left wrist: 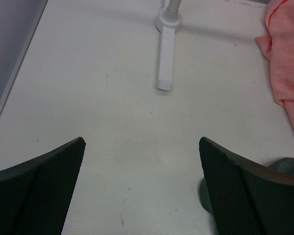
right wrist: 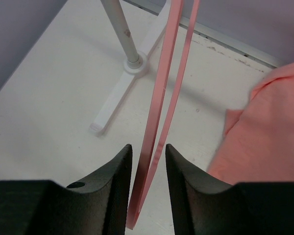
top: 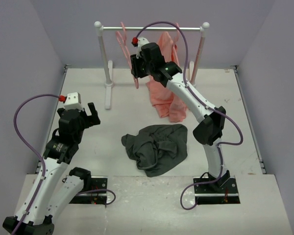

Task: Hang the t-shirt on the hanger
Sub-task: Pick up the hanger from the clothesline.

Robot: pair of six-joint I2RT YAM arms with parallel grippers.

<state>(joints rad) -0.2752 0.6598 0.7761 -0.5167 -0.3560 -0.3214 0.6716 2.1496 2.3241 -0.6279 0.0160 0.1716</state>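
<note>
Station: white clothes rack stands at 12 o'clock on the table. A salmon-pink garment hangs from its rail toward the 1 o'clock side.

Hanger position: the hanger hangs on the rail, at 11 o'clock from the pink garment and just beside it.

T-shirt position: the t-shirt lies crumpled in a heap on the table, at 6 o'clock from the rack and well apart from the hanger. No part of it is on the hanger.

Right pincer: the right gripper is raised to the rack. Its jaws are drawn in to a narrow gap with the hanger's thin pink band between them, and it appears to be closing on the band.

Left pincer: the left gripper hovers at 9 o'clock from the t-shirt with its jaws spread wide and nothing between them.

Stage, judged: hanger being secured; dressing not begun.

Risk 1: the band is thin and smooth. It could twist or slip in the jaws when lifted.

Risk 2: the hook may catch on the rail and drag the rack if pulled sideways rather than up.

Risk 3: the pink garment hangs close by, so a swinging hanger could snag it.

Risk 4: the t-shirt's collar cannot be made out in the heap, so a blind pick may gather several layers.
</note>
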